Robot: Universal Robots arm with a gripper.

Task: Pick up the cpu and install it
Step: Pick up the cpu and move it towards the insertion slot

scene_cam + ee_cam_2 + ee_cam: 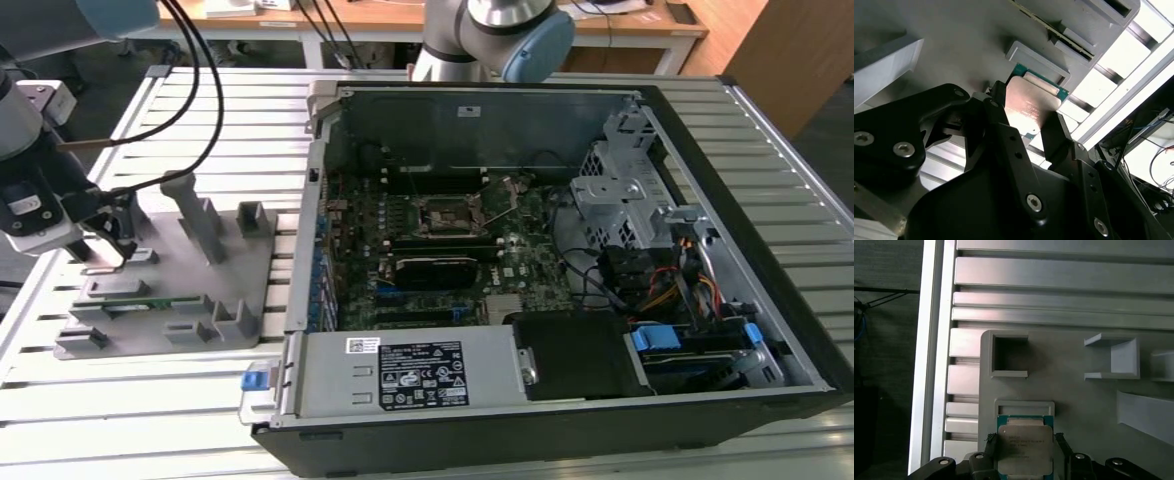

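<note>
The cpu (pixel 1024 452), a small square chip with a silvery top and a thin green rim, sits between my two black fingers in both wrist views. It lies against a low grey bracket (pixel 1024 406) of the grey fixture plate (pixel 163 232). My gripper (pixel 1025 442) is shut on the cpu (pixel 1030 107), one finger (pixel 997 102) on each opposite edge. In the exterior view my gripper (pixel 100 250) stands over the plate's left side, on that view's left. The black socket (pixel 447 215) with its metal frame lies on the motherboard inside the open computer case (pixel 747 250).
The fixture plate carries upright grey posts (pixel 200 215), square pockets (pixel 1010 355) and a narrow green circuit strip (pixel 134 303). A slatted metal table (pixel 160 400) runs under everything. Black cables (pixel 200 80) hang above the plate. A second arm's base (pixel 487 35) stands behind the case.
</note>
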